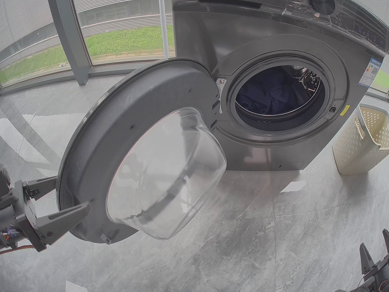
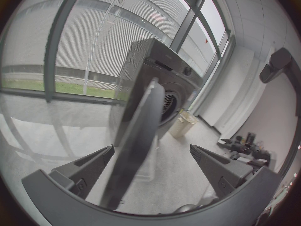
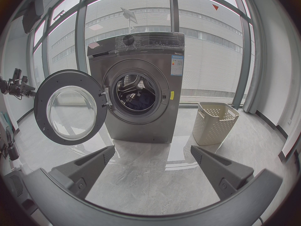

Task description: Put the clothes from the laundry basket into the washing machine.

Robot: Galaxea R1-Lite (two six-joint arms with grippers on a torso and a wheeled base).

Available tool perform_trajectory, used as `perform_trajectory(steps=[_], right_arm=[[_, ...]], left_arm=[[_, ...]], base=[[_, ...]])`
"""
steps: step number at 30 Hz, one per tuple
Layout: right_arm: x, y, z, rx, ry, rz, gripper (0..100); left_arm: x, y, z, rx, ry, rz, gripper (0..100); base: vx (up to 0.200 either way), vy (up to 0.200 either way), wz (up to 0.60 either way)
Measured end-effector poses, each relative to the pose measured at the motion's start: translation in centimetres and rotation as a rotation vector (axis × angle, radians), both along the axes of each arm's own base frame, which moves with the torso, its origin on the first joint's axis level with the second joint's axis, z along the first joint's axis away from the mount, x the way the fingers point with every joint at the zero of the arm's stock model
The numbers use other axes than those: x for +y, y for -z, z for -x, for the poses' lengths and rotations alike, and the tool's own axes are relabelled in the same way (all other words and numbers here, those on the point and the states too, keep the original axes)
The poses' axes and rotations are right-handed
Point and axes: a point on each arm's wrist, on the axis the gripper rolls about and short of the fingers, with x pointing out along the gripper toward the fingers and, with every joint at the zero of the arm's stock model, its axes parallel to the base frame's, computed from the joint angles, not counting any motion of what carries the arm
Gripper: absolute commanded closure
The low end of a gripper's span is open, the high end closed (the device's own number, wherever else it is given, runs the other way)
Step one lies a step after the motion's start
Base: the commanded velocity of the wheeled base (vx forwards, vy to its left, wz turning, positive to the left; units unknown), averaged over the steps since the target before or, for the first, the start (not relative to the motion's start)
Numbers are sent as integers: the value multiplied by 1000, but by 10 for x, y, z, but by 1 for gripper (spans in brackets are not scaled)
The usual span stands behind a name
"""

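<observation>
Grey marble floor (image 1: 283,232) runs to tall windows, and on it stands the grey front-loading washing machine (image 1: 202,37), its round grey door with the clear bowl (image 1: 121,118) swung wide. Dark blue clothes (image 1: 271,94) lie in the drum. The cream perforated plastic laundry basket (image 3: 210,126) stands just beside the machine's right side and looks empty as far as its inside shows. Loading looks done, then, with perhaps only the door left to shut. The left gripper (image 1: 72,192) is spread open, straddling the door's outer rim without pinching it. The right gripper (image 3: 152,148) hangs open and empty, well back.
</observation>
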Motion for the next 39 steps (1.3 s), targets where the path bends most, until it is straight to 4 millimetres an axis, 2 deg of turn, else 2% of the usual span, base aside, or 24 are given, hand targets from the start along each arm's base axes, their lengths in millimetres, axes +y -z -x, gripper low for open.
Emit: perform_trajectory(steps=[3,11,16,22,30,39], right_arm=[[0,0,0,0,0,0,0],[0,0,0,0,0,0,0],[0,0,0,0,0,0,0],[0,0,0,0,0,0,0],[0,0,0,1,0,0,0],[0,0,0,0,0,0,0]], left_arm=[[-16,-9,-4,58,116,86,0],[-31,-19,0,91,259,163,0],[-29,-23,-3,68,180,170,0],[-25,-30,-16,27,37,157,0],[-31,-21,-36,46,-1,69,0],[-48,-17,-55,66,27,41,0]], base=[[0,0,0],[0,0,0],[0,0,0],[0,0,0],[0,0,0],[0,0,0]])
